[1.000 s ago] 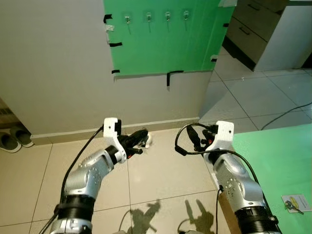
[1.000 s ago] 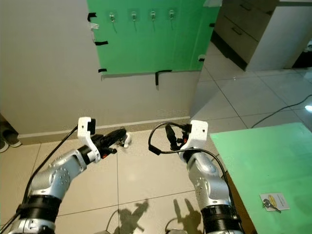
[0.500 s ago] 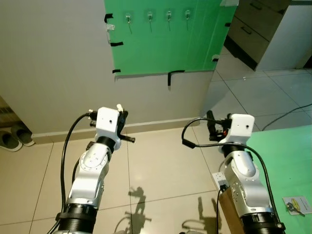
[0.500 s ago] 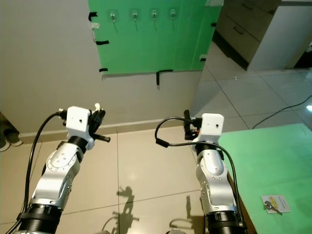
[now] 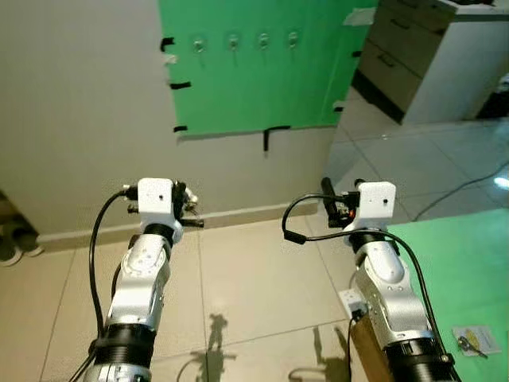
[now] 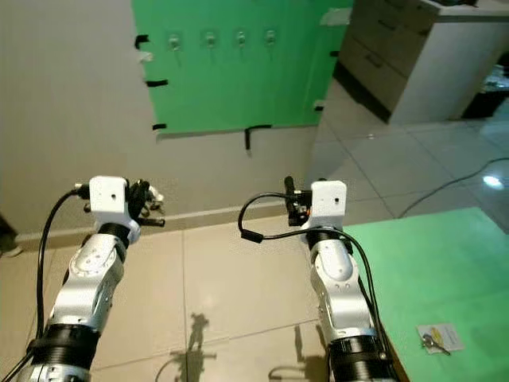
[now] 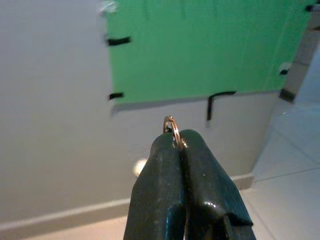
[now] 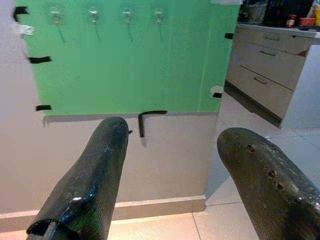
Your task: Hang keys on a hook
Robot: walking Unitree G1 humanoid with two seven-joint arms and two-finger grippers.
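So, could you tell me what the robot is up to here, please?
The robot stands facing a wall with a green board taped to it, carrying a row of four small hooks near its top. Its left claw is shut on a brass key ring, held out toward the wall below the board. The right claw is open and carries nothing. Another set of keys lies on the green table to the robot's right. Nothing hangs on the hooks yet.
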